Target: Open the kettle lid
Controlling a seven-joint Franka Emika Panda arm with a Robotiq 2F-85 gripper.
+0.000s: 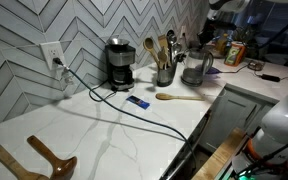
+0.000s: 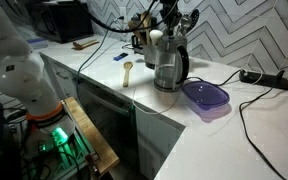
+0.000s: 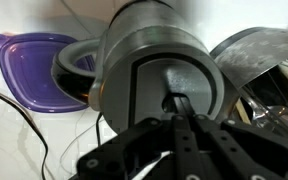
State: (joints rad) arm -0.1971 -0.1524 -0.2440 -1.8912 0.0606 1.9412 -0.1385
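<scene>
We see the kettle (image 2: pixel 167 68) at upper centre of an exterior view. It stands on the white counter (image 2: pixel 209 145) just left of a purple container (image 2: pixel 206 98), with the gripper (image 2: pixel 170 32) directly above it. In the wrist view its grey lid (image 3: pixel 149 50) fills the middle. The gripper's dark fingers (image 3: pixel 180 125) rise from the bottom edge, drawn together with no gap showing, tips at the lid and gripping nothing we can make out.

words: none could be read | numbers: none | signs: none | pictures were too small and blurry
</scene>
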